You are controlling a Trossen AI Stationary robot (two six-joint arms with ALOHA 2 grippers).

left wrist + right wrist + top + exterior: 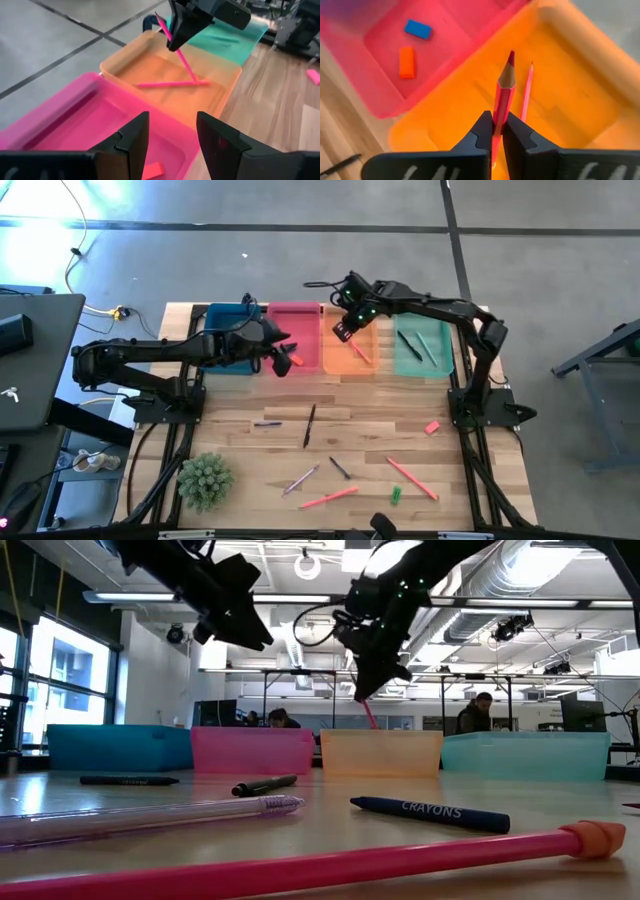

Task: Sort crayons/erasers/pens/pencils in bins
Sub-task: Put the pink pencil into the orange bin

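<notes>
Two erasers [412, 45] show in the pink bin [380, 107]; its far end is cropped.

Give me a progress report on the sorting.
Done: two erasers lie in the pink bin, one pencil in the orange bin, two sticks in the teal bin. In hand: right tool holds a red pencil over orange. Left tool open above pink. Left: several sticks and erasers on the table.

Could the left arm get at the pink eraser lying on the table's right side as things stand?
Probably not. The pink eraser lies beside the right arm's base, far across the table from the left hand, which hovers open over the pink bin. The right hand, gripping a pink pencil, is nearer.
</notes>
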